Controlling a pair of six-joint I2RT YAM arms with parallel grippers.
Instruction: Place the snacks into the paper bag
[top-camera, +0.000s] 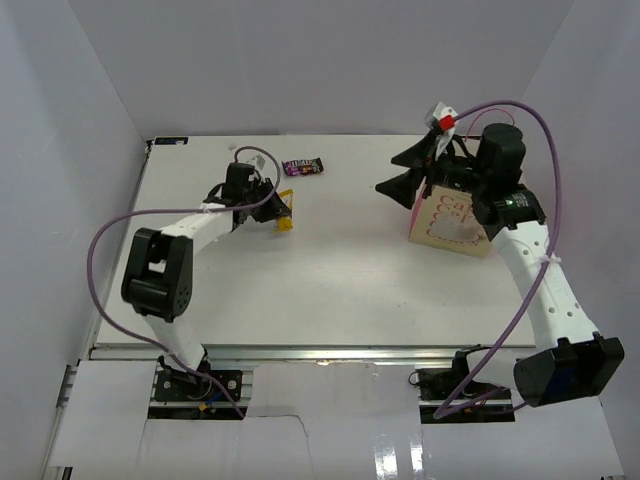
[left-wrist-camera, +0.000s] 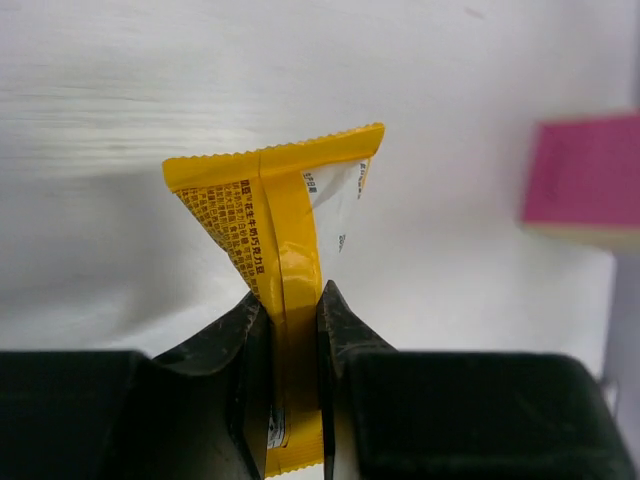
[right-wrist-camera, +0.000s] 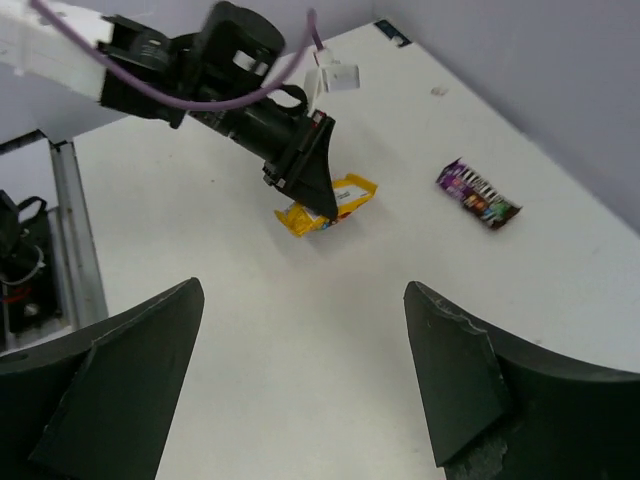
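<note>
A crinkly yellow serrated-edged packet is pinched between the left fingers at ten o'clock of the white tabletop. The right fingers are spread beside the cream-and-pink paper bag at two o'clock.

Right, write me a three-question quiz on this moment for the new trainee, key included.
1. True or false: the left gripper is shut on a yellow packet.
2. Fill in: the gripper hanging near the paper bag, open and empty, is the ___ one.
3. Where is the dark candy bar?
A. Inside the paper bag
B. On the table, apart from both grippers
C. Under the yellow packet

Key: 1 true. 2 right: the right gripper. 3 B.
</note>
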